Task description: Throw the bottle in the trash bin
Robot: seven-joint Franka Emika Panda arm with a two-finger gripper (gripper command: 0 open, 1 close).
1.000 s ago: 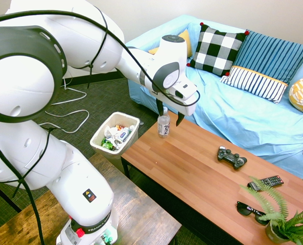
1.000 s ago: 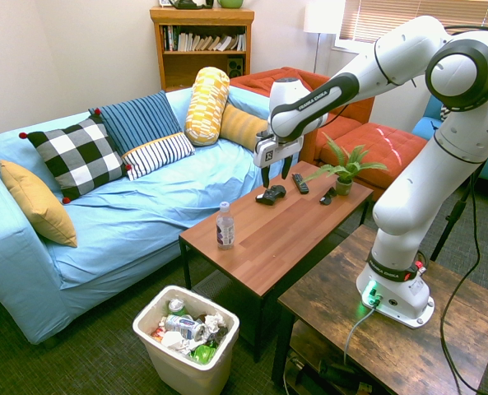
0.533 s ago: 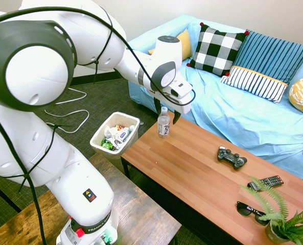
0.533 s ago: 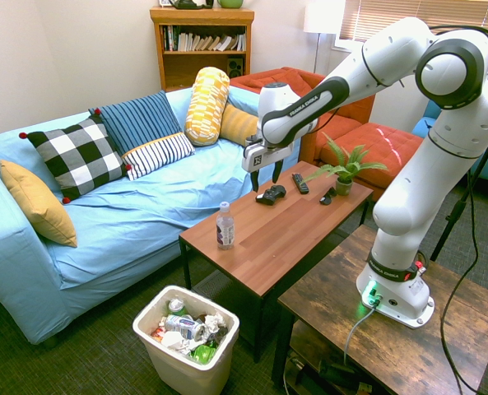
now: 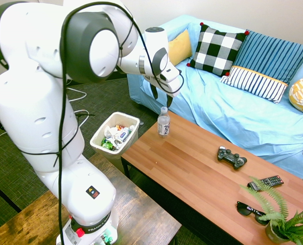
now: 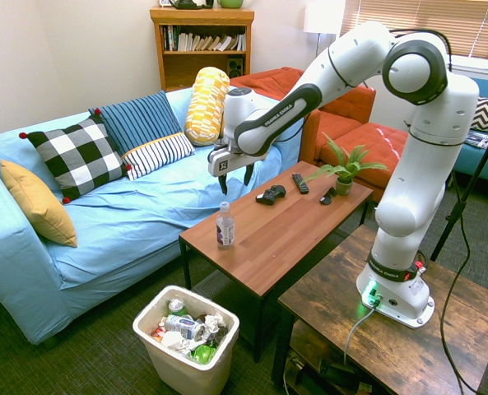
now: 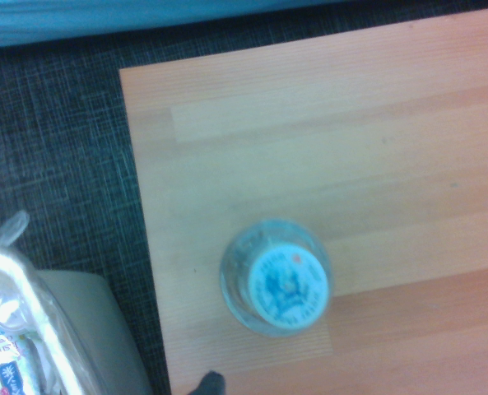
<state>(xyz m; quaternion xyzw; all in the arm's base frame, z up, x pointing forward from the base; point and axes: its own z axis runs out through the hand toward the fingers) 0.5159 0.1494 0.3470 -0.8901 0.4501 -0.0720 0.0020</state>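
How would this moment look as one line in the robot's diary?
phase: approach | pincer: open, above bottle | bottle: upright on table | trash bin: on floor

The bottle (image 5: 163, 124) is clear with a white cap and pale label. The trash bin (image 5: 101, 131) is white. The bench (image 5: 192, 173) is reddish-brown wood. The sofa (image 5: 253, 117) is light blue, and one cushion (image 5: 217, 49) has black-and-white checks.
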